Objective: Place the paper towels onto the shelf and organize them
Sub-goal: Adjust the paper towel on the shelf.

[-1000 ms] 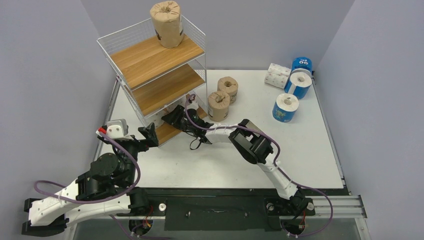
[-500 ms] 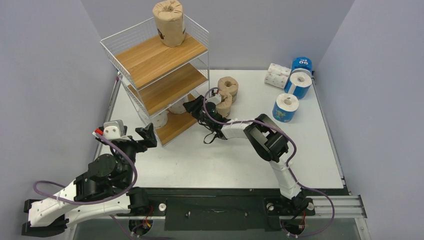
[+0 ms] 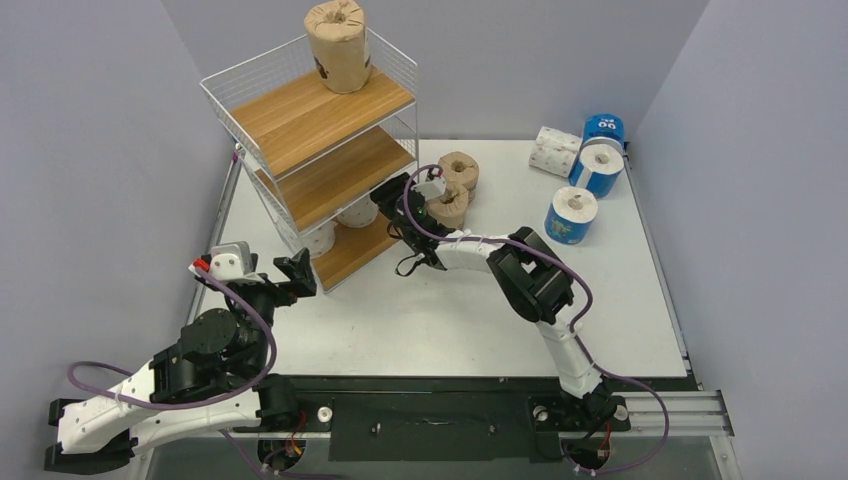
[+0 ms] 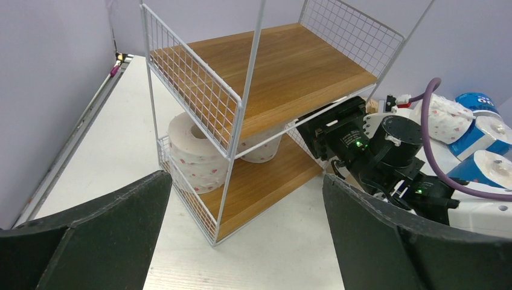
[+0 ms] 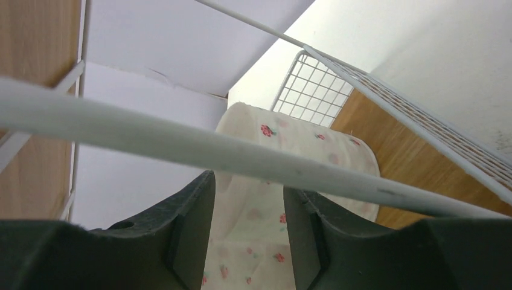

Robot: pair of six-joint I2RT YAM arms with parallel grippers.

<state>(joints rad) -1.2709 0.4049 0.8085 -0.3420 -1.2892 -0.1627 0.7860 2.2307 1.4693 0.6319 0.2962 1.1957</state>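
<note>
Top external view has the table [image 3: 620, 300] with the shelf [image 3: 290, 115] standing at its far left, open front turned toward the arms so both can reach in. Right arm [image 3: 520, 280] stretches far and left across the table to the shelf's right side. Left arm [image 3: 200, 350] sits low at the near left.

One brown roll [image 3: 337, 45] stands on the top tier and two white rolls [image 3: 320, 238] stand side by side on the bottom tier, like with like. Two more brown rolls [image 3: 450, 205] wait just right of the shelf. Blue rolls [image 3: 571, 215] and a spare white one [image 3: 553, 150] cluster at the far right.

Right gripper [image 5: 249, 187] hangs just outside the bottom tier, fingers apart. A shelf wire crosses in front of them and a white roll stands beyond it, so they look empty, though that wrist view is cramped. Left gripper [image 4: 244, 181] gapes wide, grasping nothing, near the shelf's near corner.
</note>
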